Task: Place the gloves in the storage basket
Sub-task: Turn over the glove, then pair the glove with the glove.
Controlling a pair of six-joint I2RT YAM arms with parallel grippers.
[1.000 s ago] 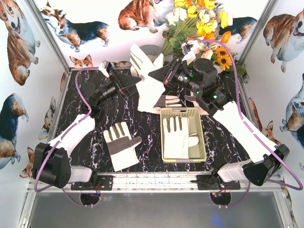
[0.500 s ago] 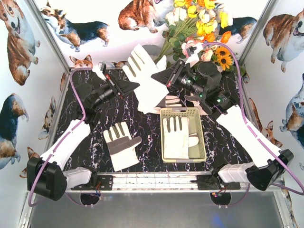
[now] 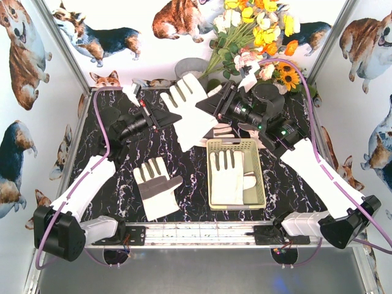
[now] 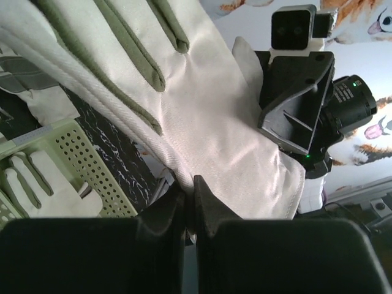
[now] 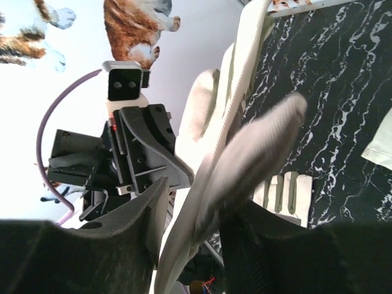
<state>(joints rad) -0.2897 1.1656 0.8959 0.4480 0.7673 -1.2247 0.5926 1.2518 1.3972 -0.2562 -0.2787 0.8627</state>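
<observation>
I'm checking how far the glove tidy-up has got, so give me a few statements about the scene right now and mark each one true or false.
1. The left tool is shut on the raised glove. True.
2. The storage basket holds nothing. False: a packed glove lies inside it.
3. A loose glove lies flat on the table, left of the basket in the top view. True.
4. The flowers stand inside the basket. False: they stand at the far edge, behind the right arm.
</observation>
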